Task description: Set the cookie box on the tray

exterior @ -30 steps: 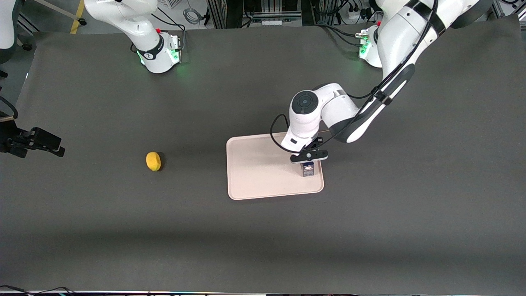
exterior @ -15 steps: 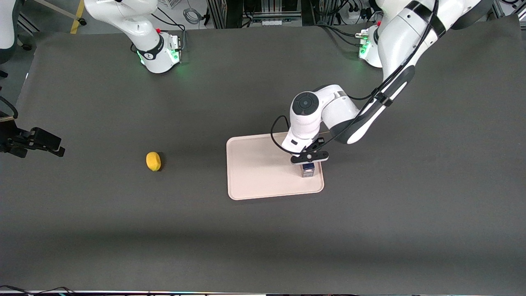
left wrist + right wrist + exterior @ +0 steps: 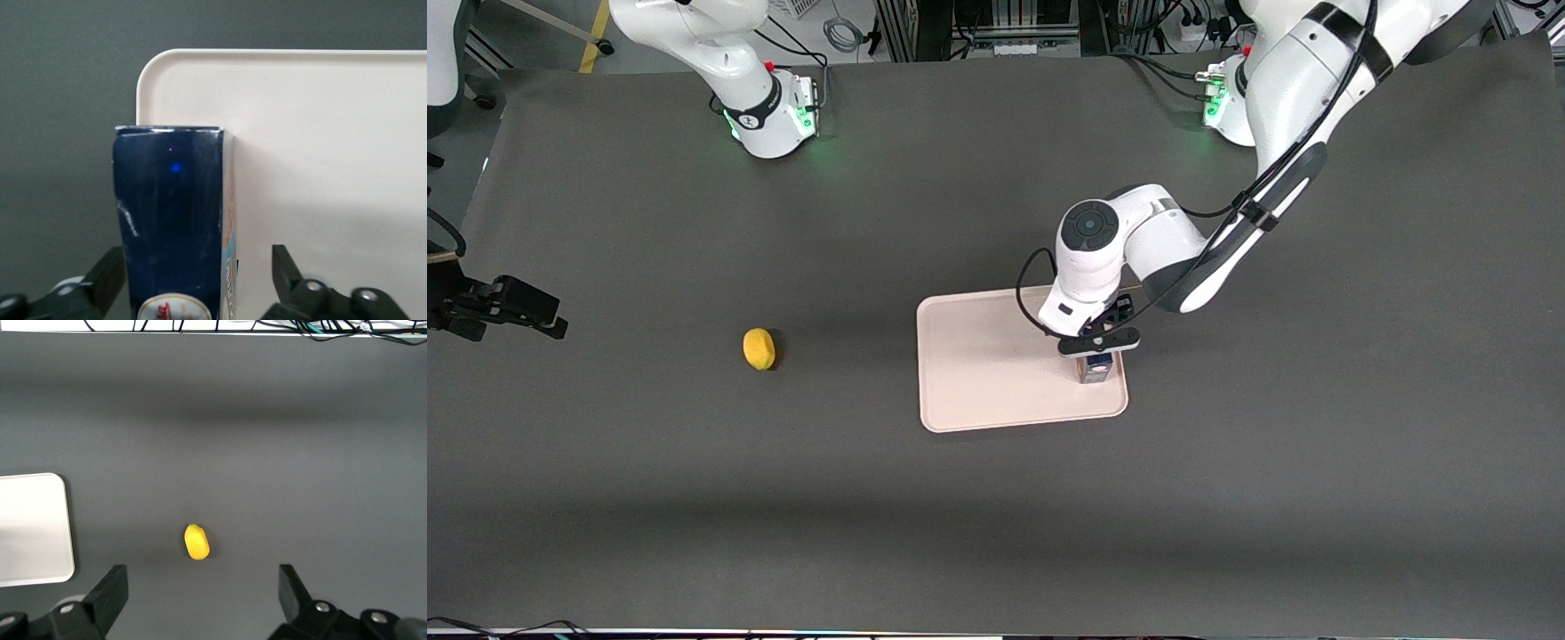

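Cookie box (image 3: pixel 175 227): logo end cut off by frame edge. Gripper (image 3: pixel 1099 348) hides box top in front view; print too small to read

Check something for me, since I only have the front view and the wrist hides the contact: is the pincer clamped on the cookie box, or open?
Observer: Open. In the left wrist view the pincer straddles the cookie box, and bare tray shows between one finger and the carton.
Operator: And the other finger?
Observer: It sits right at the box's dark side; I cannot tell whether it touches.
Operator: Is the box fully on the tray?
Observer: Its foot is hidden by its own body. It stands close to a rounded tray corner.
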Robot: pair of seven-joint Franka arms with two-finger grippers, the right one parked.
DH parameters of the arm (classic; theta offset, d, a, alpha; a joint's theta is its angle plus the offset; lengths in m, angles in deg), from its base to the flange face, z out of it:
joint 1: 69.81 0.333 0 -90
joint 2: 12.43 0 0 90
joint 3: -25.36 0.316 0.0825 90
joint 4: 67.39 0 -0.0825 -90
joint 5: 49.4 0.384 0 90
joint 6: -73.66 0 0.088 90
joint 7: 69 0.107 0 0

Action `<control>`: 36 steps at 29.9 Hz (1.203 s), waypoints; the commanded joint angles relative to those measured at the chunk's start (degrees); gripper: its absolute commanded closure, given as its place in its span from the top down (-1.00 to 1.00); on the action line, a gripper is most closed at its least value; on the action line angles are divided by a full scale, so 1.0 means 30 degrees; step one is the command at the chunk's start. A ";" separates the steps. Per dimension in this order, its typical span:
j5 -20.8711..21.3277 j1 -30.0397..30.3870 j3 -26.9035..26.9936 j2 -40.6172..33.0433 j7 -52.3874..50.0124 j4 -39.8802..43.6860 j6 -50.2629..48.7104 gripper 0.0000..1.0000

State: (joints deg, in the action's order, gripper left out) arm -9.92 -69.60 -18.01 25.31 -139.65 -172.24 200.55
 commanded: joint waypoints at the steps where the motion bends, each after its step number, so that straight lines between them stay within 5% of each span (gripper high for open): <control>1: 0.0348 0.0046 -0.0073 0.0164 -0.0065 0.0495 -0.0107 1.00; 15: -0.1260 0.0456 -0.1040 -0.0920 0.2274 0.2456 -0.2740 1.00; 22: -0.4804 0.0924 -0.1070 -0.2412 0.7487 0.4654 -0.5554 1.00; 29: -0.6505 0.1890 -0.0836 -0.3790 1.4137 0.6528 -0.8571 1.00; 36: -0.8556 0.1979 0.1621 -0.4669 2.0872 0.8931 -1.1473 1.00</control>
State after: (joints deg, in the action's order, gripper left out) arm -31.31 -63.45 -18.34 13.05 -91.27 -149.90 171.34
